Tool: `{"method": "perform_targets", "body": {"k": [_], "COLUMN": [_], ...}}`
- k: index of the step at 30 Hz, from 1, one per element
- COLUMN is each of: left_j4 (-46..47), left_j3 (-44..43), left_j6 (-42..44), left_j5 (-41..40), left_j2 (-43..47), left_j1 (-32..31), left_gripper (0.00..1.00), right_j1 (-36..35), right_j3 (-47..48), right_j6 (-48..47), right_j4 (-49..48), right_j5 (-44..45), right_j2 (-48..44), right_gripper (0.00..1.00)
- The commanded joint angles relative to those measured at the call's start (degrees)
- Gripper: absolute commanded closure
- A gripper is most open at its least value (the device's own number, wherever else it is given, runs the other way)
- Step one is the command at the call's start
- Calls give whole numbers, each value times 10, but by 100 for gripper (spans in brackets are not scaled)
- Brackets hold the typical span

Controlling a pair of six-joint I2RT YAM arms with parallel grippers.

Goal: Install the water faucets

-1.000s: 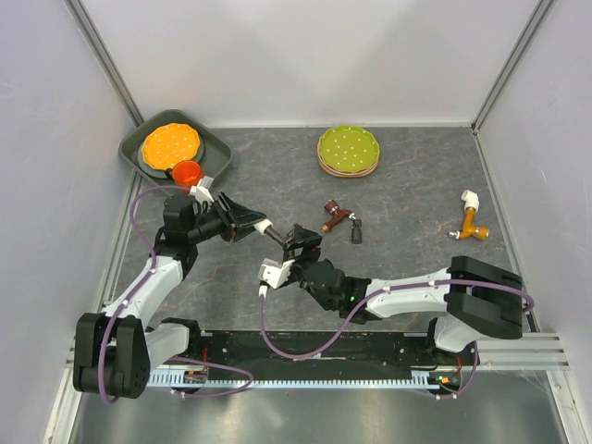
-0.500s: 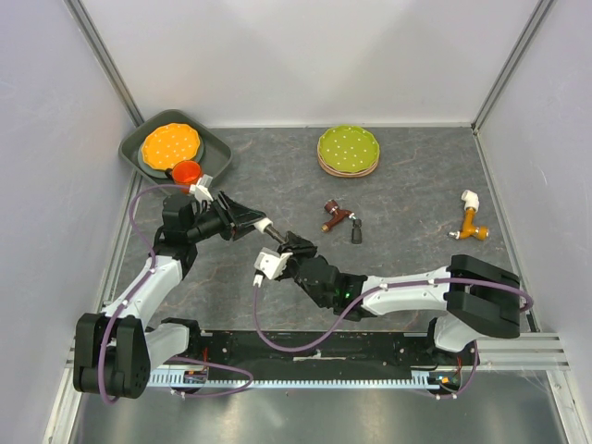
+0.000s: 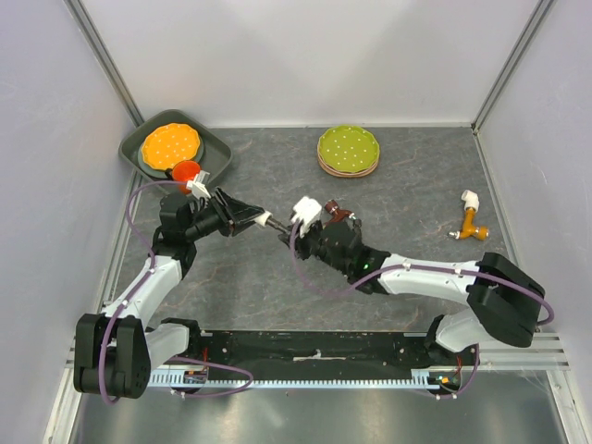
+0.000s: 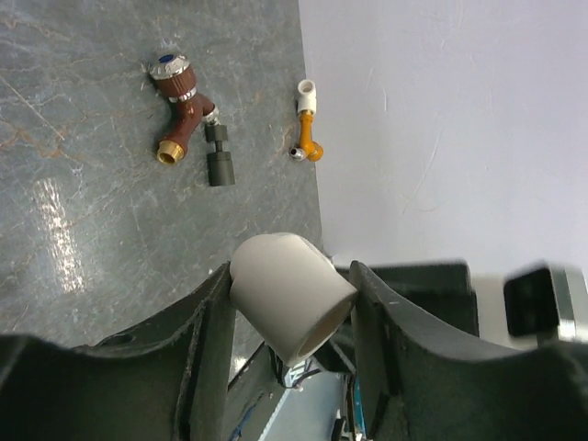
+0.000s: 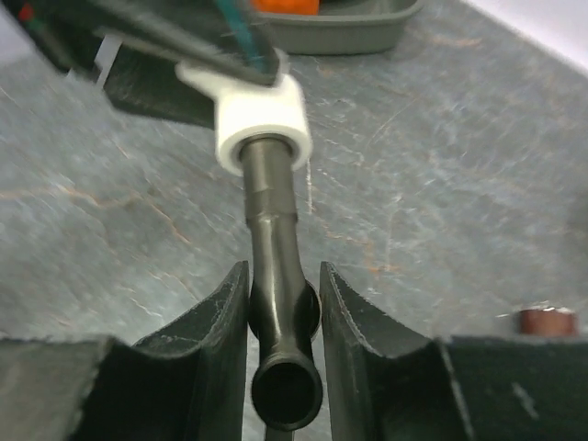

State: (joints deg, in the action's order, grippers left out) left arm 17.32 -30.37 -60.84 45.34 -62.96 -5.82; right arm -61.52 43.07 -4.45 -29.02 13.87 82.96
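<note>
My left gripper (image 4: pixel 289 303) is shut on a white elbow fitting (image 4: pixel 289 294), held above the table at centre left (image 3: pixel 265 220). A dark grey bent tap (image 5: pixel 276 285) has its far end pushed into that white fitting (image 5: pixel 262 124). My right gripper (image 5: pixel 280 303) is shut on the grey tap's near end, with its fingers on both sides. The two grippers meet tip to tip (image 3: pixel 277 227). A reddish-brown tap (image 4: pixel 179 106) lies on the table past them, partly behind my right wrist (image 3: pixel 335 215).
A small dark cylinder piece (image 4: pixel 219 161) lies beside the brown tap. An orange tap with a white elbow (image 3: pixel 472 220) lies at the right. Green dotted plates (image 3: pixel 348 150) sit at the back. A grey tray (image 3: pixel 215 148) at the back left holds an orange plate and an orange cup (image 3: pixel 186 171).
My right gripper has closed on the dark grey tap. The right arm has swung away from the near edge and turned. The left arm has hardly moved.
</note>
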Motion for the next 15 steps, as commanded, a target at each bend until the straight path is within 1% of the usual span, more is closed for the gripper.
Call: {"method": "perform_targets", "body": {"k": [1, 2, 3, 4, 5, 6, 7, 8, 9, 10, 11, 12, 13, 15], "left_j4": [37, 40, 42, 44, 47, 49, 49, 52, 52, 51, 53, 54, 54, 57], "left_j3": [-16, -15, -14, -14, -14, -13, -13, -13, -13, -13, -13, -13, -13, -13], "left_j6": [-13, -14, -15, -15, -16, -17, -18, -18, -18, -18, -18, -19, -19, -19], "left_j5": [33, 34, 34, 35, 35, 35, 36, 36, 36, 37, 38, 39, 38, 39], "left_j2": [14, 13, 14, 14, 15, 15, 14, 15, 14, 14, 14, 14, 16, 16], "left_j1": [-1, -1, -1, -1, -1, -1, -1, -1, -1, -1, -1, -1, -1, -1], "left_gripper": [98, 98, 98, 98, 98, 98, 98, 98, 98, 98, 98, 98, 98, 98], "right_j1": [89, 99, 107, 121, 127, 134, 147, 152, 156, 162, 165, 167, 170, 172], "right_j3": [4, 3, 1, -4, -7, -10, -16, -19, -22, -25, -26, -26, -25, -24], "right_j6": [266, 330, 361, 390, 456, 487, 524, 584, 618, 646, 670, 722, 746, 817], "right_j4": [-74, -95, -106, -119, -152, -172, -218, -247, -276, -330, -357, -385, -437, -487], "right_j5": [-137, -165, -200, -213, -231, -262, -281, -297, -326, -339, -350, -363, -382, -396], "right_j2": [-26, -23, -18, -14, -2, 6, 16, 37, 48, 61, 86, 97, 109, 144], "right_gripper": [100, 100, 100, 100, 100, 100, 100, 100, 100, 100, 100, 100, 100, 100]}}
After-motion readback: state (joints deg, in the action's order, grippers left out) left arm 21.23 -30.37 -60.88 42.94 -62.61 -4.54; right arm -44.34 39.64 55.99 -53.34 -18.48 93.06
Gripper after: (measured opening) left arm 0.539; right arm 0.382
